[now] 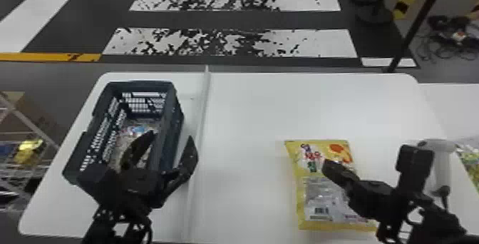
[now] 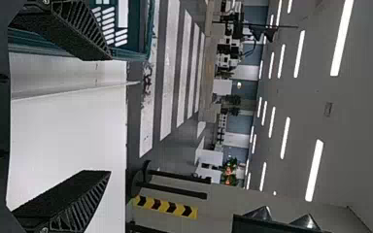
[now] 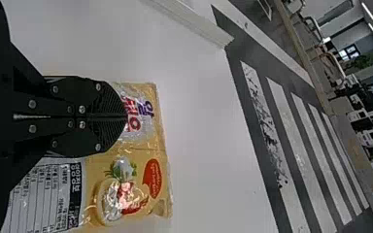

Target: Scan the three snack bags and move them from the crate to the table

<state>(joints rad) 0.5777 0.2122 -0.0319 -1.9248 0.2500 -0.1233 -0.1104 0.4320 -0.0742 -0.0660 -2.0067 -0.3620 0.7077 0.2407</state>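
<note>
My left gripper point(image 1: 165, 146) is over the right wall of the dark crate point(image 1: 171, 118), its fingers wide apart with nothing between them. Inside the crate lies clear, colourful packaging point(image 1: 138, 130), partly behind a finger. In the left wrist view the same gripper point(image 2: 110, 115) stands open beside the crate point(image 2: 143, 48). A yellow snack bag point(image 1: 303, 189) is over the table, and my right gripper point(image 1: 325, 165) holds it with fingers together. The right wrist view has this gripper point(image 3: 126, 117) shut on the bag point(image 3: 162, 160), pinching it. Another bag point(image 1: 472, 157) is at the far right.
A white handheld scanner point(image 1: 442, 161) stands behind the right gripper, partly hidden by it. The white table point(image 1: 242, 118) has a raised strip point(image 1: 201, 118) running front to back between the crate and the yellow bag. A dark pole point(image 1: 417, 25) rises beyond the back right corner.
</note>
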